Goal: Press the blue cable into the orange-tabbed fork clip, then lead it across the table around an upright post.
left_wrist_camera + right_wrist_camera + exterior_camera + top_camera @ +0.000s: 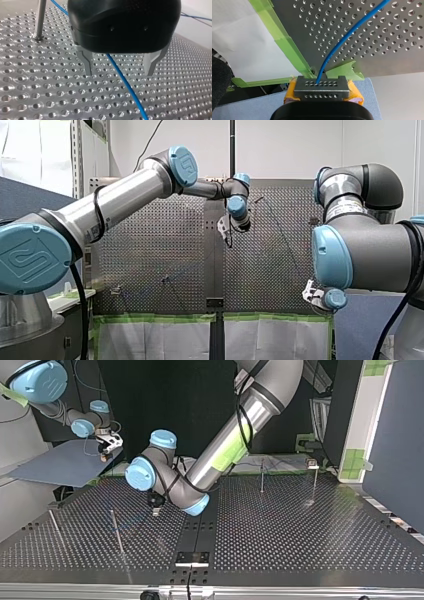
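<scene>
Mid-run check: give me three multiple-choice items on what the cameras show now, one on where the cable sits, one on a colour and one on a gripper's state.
1. In the left wrist view, where does the blue cable run?
A. Between the fingers of the left gripper
B. Outside both fingers
C. Nowhere in that view

2. In the right wrist view, what colour is the tape at the edge of the table?
A. Red
B. Green
C. Black

3. What state is the right gripper in?
A. Open and empty
B. Shut on a post
C. Shut on the blue cable

Answers: 1 A, the cable passes between the open fingers and touches neither. 2 B, the strips are bright green. 3 C, the cable comes out from between its closed fingers.
</scene>
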Tool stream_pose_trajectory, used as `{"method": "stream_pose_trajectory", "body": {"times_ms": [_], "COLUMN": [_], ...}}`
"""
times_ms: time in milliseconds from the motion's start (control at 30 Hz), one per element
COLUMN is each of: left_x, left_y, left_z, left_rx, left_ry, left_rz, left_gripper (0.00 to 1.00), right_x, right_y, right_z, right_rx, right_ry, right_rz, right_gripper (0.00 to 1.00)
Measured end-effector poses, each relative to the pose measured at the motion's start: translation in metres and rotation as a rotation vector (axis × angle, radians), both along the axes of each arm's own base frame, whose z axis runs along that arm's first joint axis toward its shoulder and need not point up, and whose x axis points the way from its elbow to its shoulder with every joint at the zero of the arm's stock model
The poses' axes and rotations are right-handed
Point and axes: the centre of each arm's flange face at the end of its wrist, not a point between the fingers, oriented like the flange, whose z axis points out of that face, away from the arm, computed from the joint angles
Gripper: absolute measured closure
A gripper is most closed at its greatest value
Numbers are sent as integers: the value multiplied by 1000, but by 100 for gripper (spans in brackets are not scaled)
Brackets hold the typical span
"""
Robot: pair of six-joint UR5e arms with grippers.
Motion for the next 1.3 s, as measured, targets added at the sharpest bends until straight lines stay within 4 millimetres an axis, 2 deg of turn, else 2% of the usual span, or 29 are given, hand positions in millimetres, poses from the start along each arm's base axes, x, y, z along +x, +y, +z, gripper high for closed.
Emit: {"method": "stream_pose_trajectory", "body": {"times_ms": [167,567,800,1200,1300], "left_x": [2,18,29,23,21], "left_y": [2,23,43,36,38], "left_z": [0,7,37,43,56], "left_rx": [-18,-21,-43,-49,-54], "left_ry": [11,17,-5,7,-10], "left_rz": [1,43,53,-33,-39], "left_gripper": [0,0,0,0,0], "right_x": [0,0,1,-1,-2], "right_y": [1,1,1,3,3], "right_z": [0,0,0,-1,0], "right_rx": [4,8,12,23,24], "right_ry": [-1,-1,0,10,11], "right_rz": [1,2,4,7,6], "right_gripper": [100,100,100,100,100]}}
